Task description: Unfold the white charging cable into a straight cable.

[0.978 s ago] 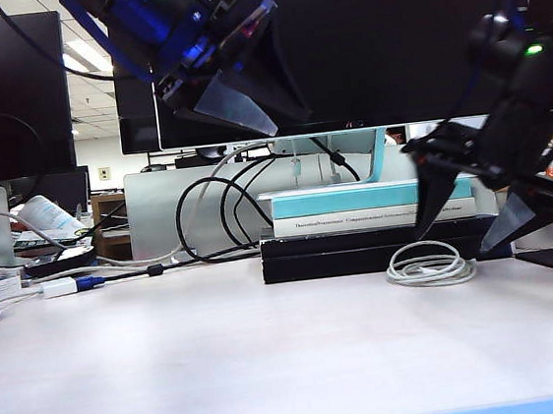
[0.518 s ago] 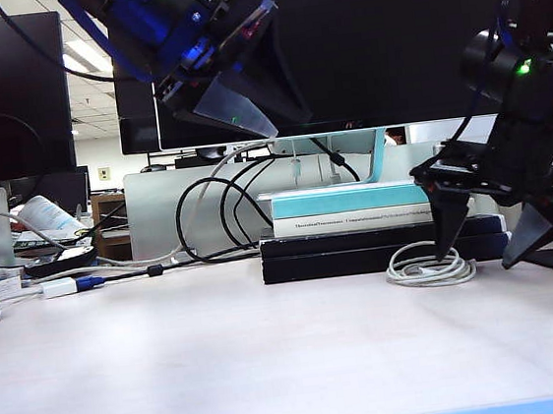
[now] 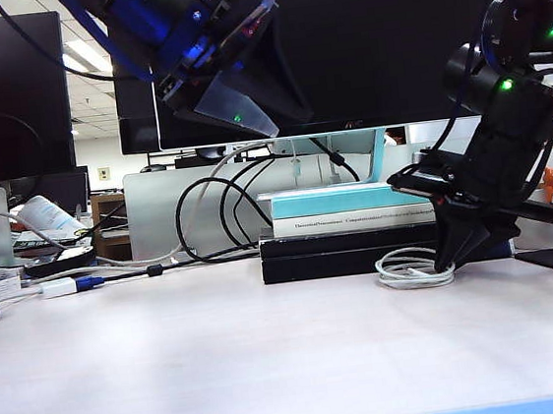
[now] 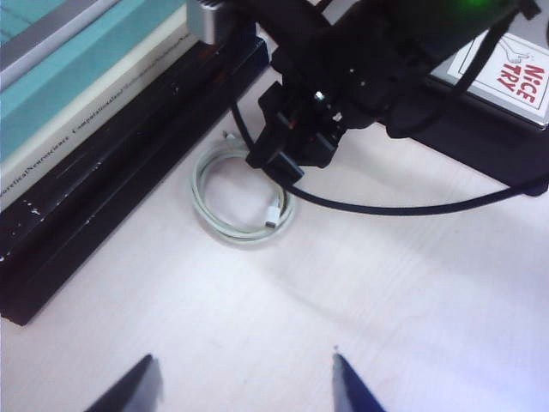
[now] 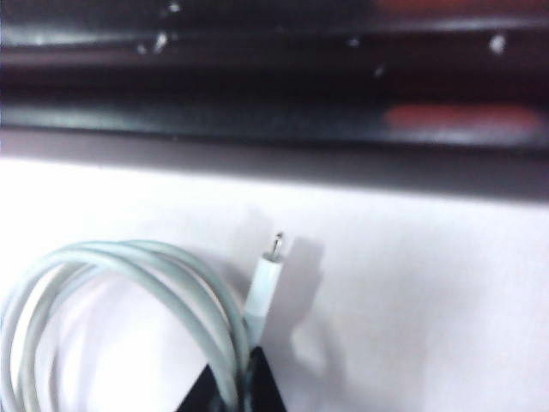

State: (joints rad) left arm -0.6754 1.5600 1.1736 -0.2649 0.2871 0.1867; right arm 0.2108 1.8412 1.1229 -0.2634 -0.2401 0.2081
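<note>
**Right pincer clamped on coiled cable**

The right pincer (image 5: 230,386) is seen closed together on the white charging cable (image 4: 240,193), gripped just behind one plug end (image 5: 266,283). The left pincer (image 4: 244,386) is held apart, high above the counter (image 3: 271,346), gripping nothing. The cable is seen coiled in loops on the counter, beside the stacked books (image 3: 348,224).
</note>
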